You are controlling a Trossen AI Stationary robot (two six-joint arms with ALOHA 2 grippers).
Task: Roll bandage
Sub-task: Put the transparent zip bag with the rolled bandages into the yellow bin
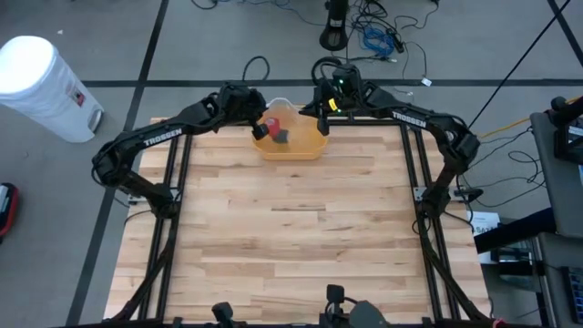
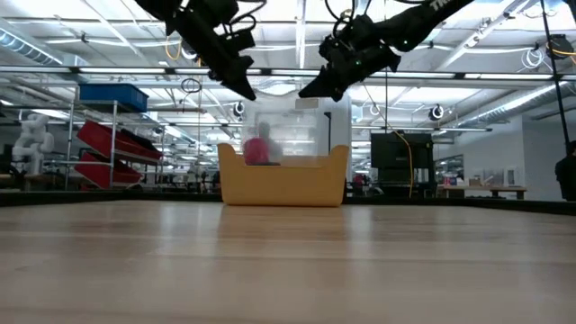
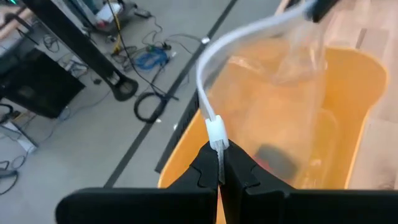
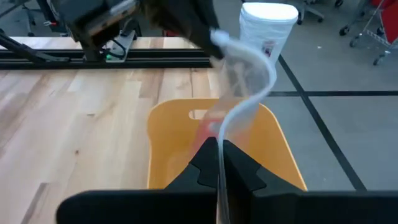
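While a clear plastic bag [image 3: 292, 56] hangs over the yellow bin [image 1: 293, 146] at the far edge of the wooden table [image 1: 291, 246], something red [image 1: 272, 123] sits inside. Grey floor and cables lie beyond. The left gripper [image 3: 219, 177] and the right gripper [image 4: 218, 163] each pinch the bag's top edge, fingers squeezed tight.

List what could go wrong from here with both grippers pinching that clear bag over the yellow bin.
1. The left gripper and right gripper each pinch only the thin top edge of the clear plastic zip bag; uneven pulling might tear it or slip it free.
2. The bag hangs over the yellow plastic bin with a red item and a dark item inside; a slip may drop them.
3. The grippers sit close together, so they could collide.
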